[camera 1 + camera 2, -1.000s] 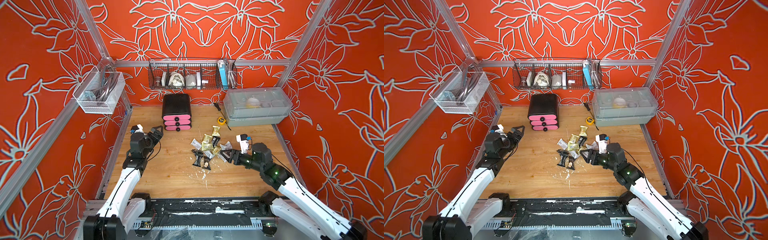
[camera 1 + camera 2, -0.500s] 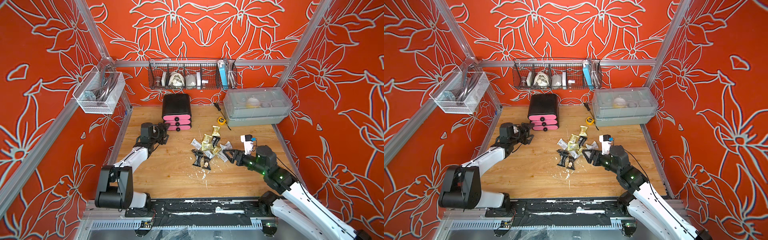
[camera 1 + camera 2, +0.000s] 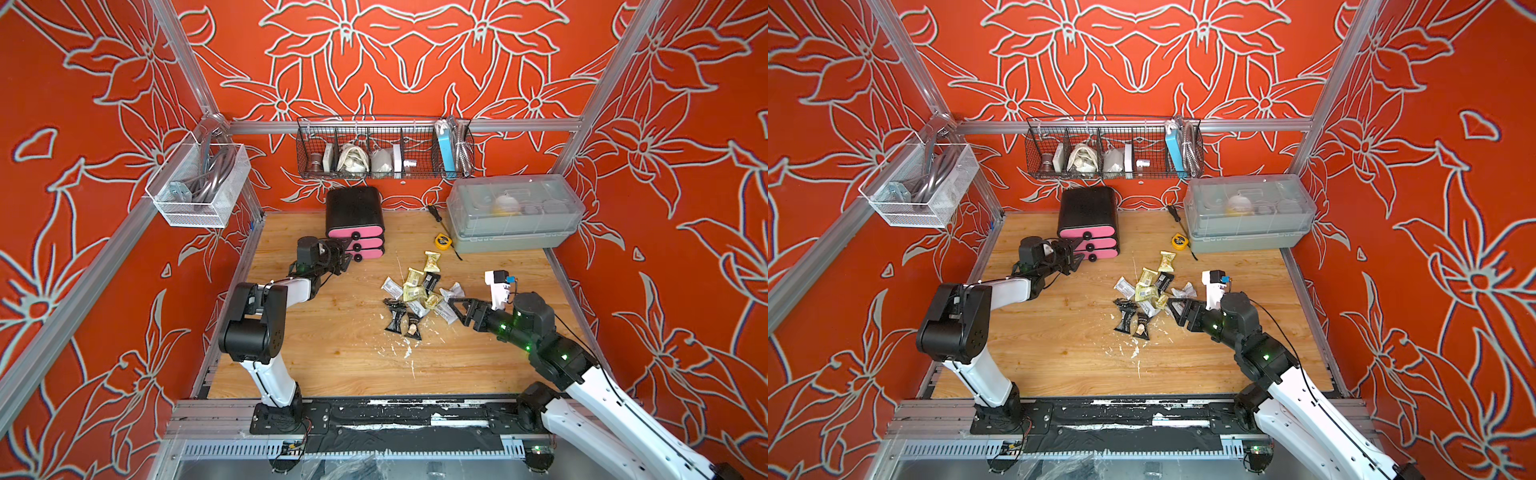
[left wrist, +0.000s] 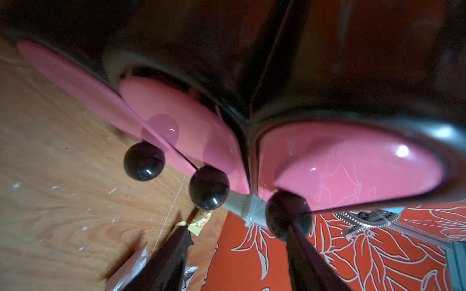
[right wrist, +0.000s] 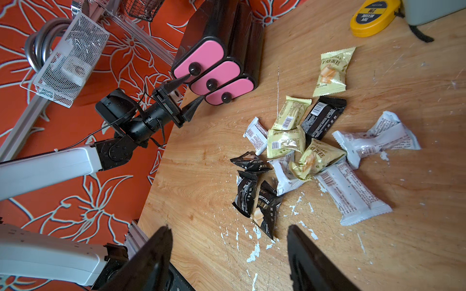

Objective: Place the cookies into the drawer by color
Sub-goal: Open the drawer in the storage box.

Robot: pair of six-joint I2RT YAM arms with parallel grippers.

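The drawer (image 3: 353, 208) (image 3: 1088, 208) is a black mini chest with three pink fronts (image 4: 353, 163) and black knobs, all pushed in, standing at the back of the table. My left gripper (image 3: 347, 259) (image 3: 1077, 255) (image 4: 235, 226) is open right at the fronts. One fingertip touches the top knob (image 5: 194, 68); the other sits low beside the bottom front. The cookies (image 3: 415, 291) (image 3: 1148, 291) (image 5: 290, 141) lie in a loose pile of black, yellow and white packets mid-table. My right gripper (image 3: 457, 309) (image 3: 1173, 309) (image 5: 228, 228) hovers open at the pile's right edge, holding nothing.
A yellow tape measure (image 3: 442, 241) (image 5: 373, 17) and a large grey lidded box (image 3: 515, 212) sit at the back right. A wire basket (image 3: 382, 149) hangs on the back wall and a white mesh basket (image 3: 199, 187) on the left wall. White flecks dot the wood.
My left arm has reached forward from the left side of the table to the drawer fronts, and its jaws have narrowed. The right gripper has stayed by the pile.
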